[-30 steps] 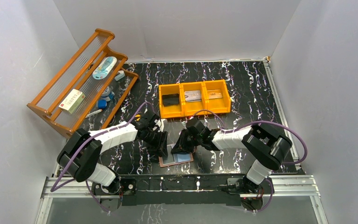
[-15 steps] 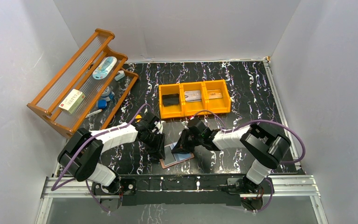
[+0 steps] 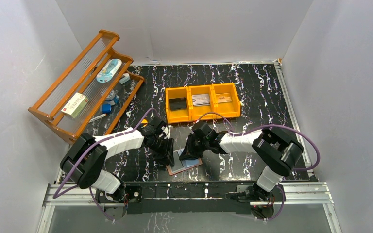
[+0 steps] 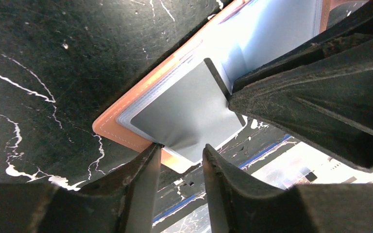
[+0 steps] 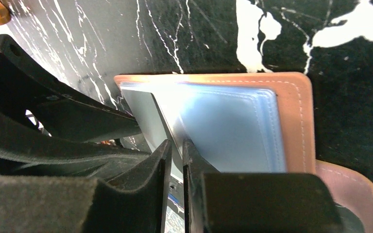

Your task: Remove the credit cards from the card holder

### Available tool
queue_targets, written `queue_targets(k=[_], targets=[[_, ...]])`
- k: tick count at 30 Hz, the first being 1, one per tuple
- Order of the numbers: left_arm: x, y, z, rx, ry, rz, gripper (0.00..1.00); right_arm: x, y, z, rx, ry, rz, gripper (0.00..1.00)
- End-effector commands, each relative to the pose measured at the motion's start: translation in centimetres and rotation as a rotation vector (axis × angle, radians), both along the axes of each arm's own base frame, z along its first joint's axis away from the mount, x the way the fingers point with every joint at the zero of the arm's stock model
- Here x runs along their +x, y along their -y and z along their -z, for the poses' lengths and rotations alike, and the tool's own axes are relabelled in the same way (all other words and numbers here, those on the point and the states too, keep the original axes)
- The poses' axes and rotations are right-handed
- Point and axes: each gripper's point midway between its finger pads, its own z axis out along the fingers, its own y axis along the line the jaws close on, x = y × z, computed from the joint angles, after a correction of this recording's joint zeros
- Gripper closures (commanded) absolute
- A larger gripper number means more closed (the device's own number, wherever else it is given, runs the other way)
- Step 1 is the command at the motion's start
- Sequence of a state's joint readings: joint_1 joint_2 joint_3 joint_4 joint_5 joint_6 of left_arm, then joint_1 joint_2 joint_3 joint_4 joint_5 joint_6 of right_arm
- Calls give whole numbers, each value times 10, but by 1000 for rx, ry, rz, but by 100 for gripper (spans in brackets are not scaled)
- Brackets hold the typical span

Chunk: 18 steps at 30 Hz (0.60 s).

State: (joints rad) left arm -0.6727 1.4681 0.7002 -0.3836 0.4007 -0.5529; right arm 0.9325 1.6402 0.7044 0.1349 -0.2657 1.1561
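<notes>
a: where does everything sit, biggest first?

b: the table [image 3: 272,97] carries an orange tray [image 3: 201,117] at mid-depth, with credit cards [image 3: 201,99] lying in its three compartments. the card holder [image 3: 188,166] lies open at the near edge, pale blue lining up.

a: and your hands?

b: my right gripper [image 5: 176,144] is pinched down on the edge of a grey card [image 4: 189,116] that sticks partway out of the lining. my left gripper [image 4: 180,151] has its jaws apart. one fingertip touches the holder's pink rim, and the card's free corner sits just over the gap. it grips nothing.

a: what could go wrong from here?

b: the holder is my main worry. nothing clamps it, so if the slot drags on the card, i judge the whole holder may lift or slide with my pull. the card also looks bowed near my left fingertip, and a pull at an angle could bend it more or wedge it. my right hold is only on a thin edge, so it may slip off. and my two grippers are very close together, so a careless move could knock them into each other.
</notes>
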Motion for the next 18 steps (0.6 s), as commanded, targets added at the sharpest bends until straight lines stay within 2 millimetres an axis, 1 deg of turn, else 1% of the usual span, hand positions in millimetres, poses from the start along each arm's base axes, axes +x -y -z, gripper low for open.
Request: queue_targets(k=[1, 5, 7, 9, 14, 16, 18], targets=[[2, -20, 21, 132, 32, -14, 59, -7, -3, -8, 6, 7, -54, 78], [8, -17, 20, 132, 41, -18, 57, -10, -10, -16, 70, 11, -77, 80], [9, -17, 21, 135, 39, -15, 59, -12, -15, -20, 110, 10, -85, 80], [9, -17, 22, 141, 38, -15, 62, -12, -20, -26, 157, 12, -94, 81], [9, -21, 26, 161, 41, -15, 70, -13, -22, -28, 198, 4, -79, 90], [9, -22, 27, 168, 44, -14, 71, -13, -21, -28, 201, 6, -74, 95], [8, -23, 28, 174, 41, -10, 72, -12, -19, -28, 198, 12, -64, 98]])
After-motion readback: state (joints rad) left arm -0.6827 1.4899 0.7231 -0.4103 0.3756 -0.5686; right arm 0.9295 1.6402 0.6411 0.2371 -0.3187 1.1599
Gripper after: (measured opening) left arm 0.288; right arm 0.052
